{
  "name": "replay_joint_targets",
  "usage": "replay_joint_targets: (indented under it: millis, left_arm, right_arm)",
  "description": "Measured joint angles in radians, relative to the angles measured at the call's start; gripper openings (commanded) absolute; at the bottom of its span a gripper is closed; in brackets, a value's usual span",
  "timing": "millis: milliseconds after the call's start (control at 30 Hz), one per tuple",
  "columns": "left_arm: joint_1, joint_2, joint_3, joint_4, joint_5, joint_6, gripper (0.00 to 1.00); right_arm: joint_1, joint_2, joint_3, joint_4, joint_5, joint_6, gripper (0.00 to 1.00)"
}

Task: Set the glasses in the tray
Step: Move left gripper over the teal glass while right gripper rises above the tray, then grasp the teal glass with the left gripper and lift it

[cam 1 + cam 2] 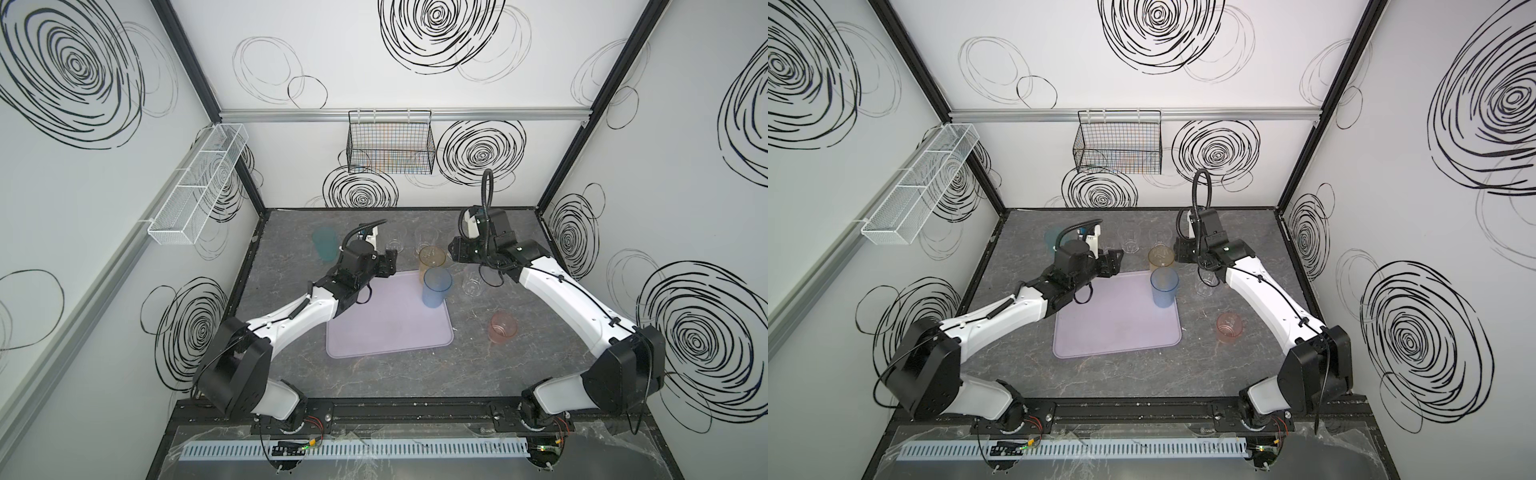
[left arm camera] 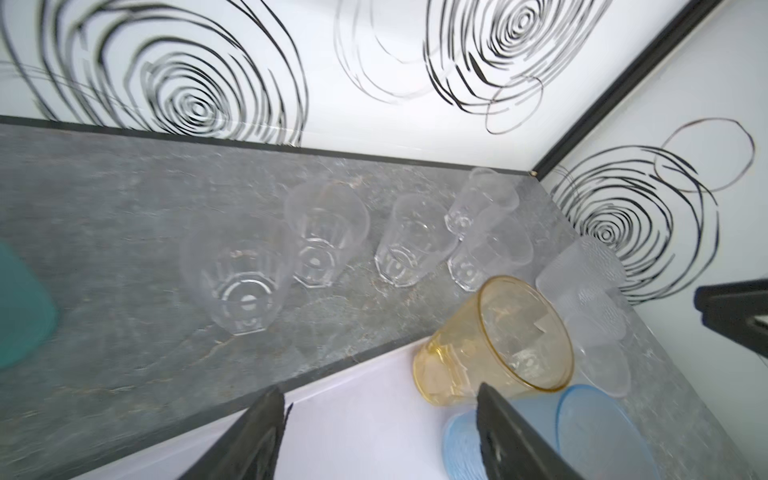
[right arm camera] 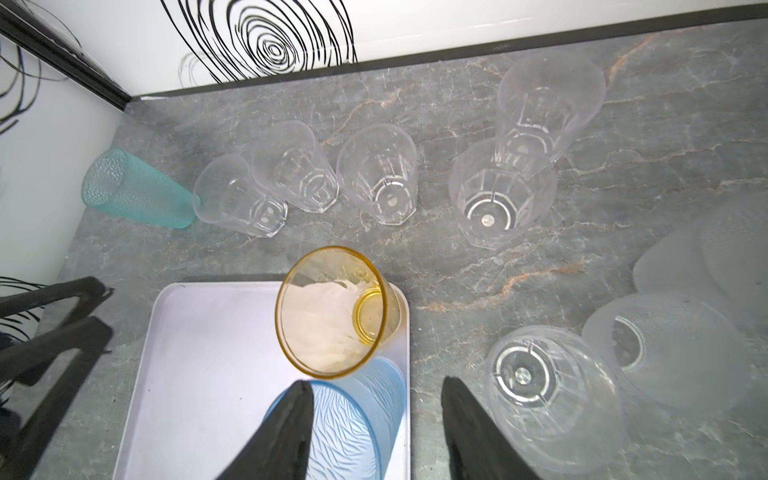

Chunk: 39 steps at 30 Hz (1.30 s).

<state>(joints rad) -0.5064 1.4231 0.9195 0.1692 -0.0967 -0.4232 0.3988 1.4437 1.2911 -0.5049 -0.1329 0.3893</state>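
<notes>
The lilac tray (image 1: 374,332) lies mid-table. An amber glass (image 1: 432,258) and a blue glass (image 1: 435,289) stand upright in its far right corner. A teal glass (image 1: 325,245) stands at the far left and a pink glass (image 1: 503,327) to the right of the tray. Several clear glasses (image 3: 386,178) line the back of the table. My left gripper (image 2: 380,399) is open and empty over the tray's far edge, with the amber glass (image 2: 498,345) just beyond one finger. My right gripper (image 3: 378,388) is open above the blue glass (image 3: 353,419) and holds nothing.
A black wire basket (image 1: 390,143) hangs on the back wall and a white mesh basket (image 1: 195,187) on the left wall. Frosted glasses (image 3: 665,345) and another clear one (image 3: 548,382) stand right of the tray, under my right arm.
</notes>
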Motion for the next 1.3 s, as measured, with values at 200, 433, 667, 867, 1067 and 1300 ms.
replay_joint_targets:
  millis: [200, 433, 667, 867, 1067, 1300]
  left_arm:
    - [0.204, -0.064, 0.025, -0.127, -0.008, 0.052, 0.78]
    - [0.503, 0.021, 0.087, -0.177, 0.069, 0.055, 0.73]
    - [0.563, 0.173, 0.160, -0.195, 0.129, 0.048, 0.69]
    - [0.563, 0.283, 0.274, -0.216, 0.136, 0.065, 0.65]
    - [0.562, 0.352, 0.329, -0.229, 0.119, 0.093, 0.62]
    - [0.559, 0.405, 0.335, -0.252, 0.082, 0.128, 0.59]
  right_arm:
    - [0.014, 0.037, 0.000, 0.068, -0.003, 0.016, 0.54]
    - [0.114, 0.073, 0.023, 0.091, 0.009, 0.019, 0.54]
    - [0.158, 0.074, 0.023, 0.093, 0.010, 0.019, 0.54]
    - [0.159, 0.072, 0.020, 0.093, 0.016, 0.018, 0.54]
    - [0.159, 0.068, -0.003, 0.093, 0.021, 0.017, 0.54]
    - [0.159, 0.068, -0.005, 0.093, 0.023, 0.014, 0.54]
